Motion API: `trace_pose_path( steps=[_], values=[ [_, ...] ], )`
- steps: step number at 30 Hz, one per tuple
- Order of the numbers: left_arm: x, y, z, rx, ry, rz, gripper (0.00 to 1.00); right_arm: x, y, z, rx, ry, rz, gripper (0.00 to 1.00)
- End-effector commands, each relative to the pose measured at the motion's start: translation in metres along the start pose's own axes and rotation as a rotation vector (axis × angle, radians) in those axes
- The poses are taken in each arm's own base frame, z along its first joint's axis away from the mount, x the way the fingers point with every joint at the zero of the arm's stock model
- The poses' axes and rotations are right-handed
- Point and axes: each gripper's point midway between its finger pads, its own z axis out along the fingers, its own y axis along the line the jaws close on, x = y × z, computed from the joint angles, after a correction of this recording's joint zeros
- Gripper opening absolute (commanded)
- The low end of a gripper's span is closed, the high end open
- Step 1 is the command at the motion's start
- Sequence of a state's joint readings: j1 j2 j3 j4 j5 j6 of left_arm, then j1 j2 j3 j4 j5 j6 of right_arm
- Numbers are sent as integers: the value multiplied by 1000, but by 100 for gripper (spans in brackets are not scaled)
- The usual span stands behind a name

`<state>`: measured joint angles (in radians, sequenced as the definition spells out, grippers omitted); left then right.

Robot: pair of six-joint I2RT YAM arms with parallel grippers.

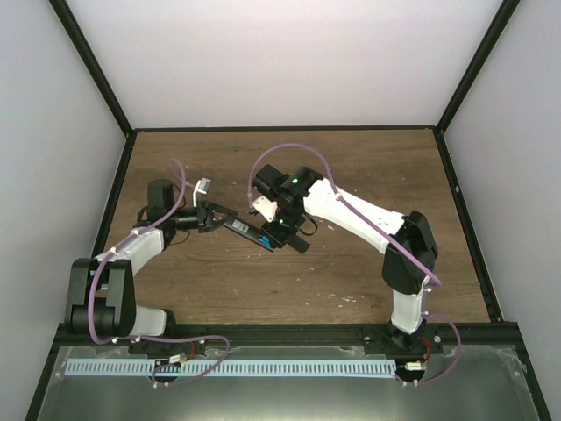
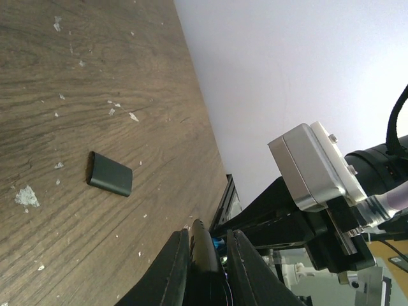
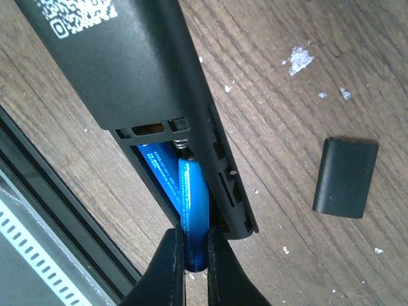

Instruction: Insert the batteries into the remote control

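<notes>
The black remote control [image 1: 245, 230] hangs above the table mid-left, held at one end by my left gripper [image 1: 215, 217], whose fingers [image 2: 169, 271] are shut on its edge [image 2: 205, 264]. In the right wrist view its open battery bay [image 3: 167, 167] faces the camera. One blue battery [image 3: 160, 172] lies inside. My right gripper [image 3: 190, 268] is shut on a second blue battery [image 3: 193, 210], whose far end touches the spring in the bay while its near end sticks out past the remote's end.
The short black cover piece [image 3: 345, 176] lies on the wooden table to the right of the remote; it also shows in the left wrist view [image 2: 109, 173]. White specks dot the wood [image 3: 298, 58]. The table's black front rail [image 3: 51, 197] runs close by.
</notes>
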<state>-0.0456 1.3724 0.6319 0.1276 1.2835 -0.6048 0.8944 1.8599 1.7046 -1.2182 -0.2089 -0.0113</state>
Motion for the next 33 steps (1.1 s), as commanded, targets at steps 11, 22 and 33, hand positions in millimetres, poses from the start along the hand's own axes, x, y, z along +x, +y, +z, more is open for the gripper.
trace_pose_path(
  steps=[11, 22, 33],
  values=[
    [9, -18, 3, 84, 52, 4, 0, -36, -2, -24, 59, -177, -48, 1],
    [9, -19, 3, 90, 51, 2, 0, -35, -1, -27, 60, -192, -54, 9],
    [9, -18, 3, 88, 51, -4, 0, -36, -7, -38, 102, -219, -48, 14]
  ],
)
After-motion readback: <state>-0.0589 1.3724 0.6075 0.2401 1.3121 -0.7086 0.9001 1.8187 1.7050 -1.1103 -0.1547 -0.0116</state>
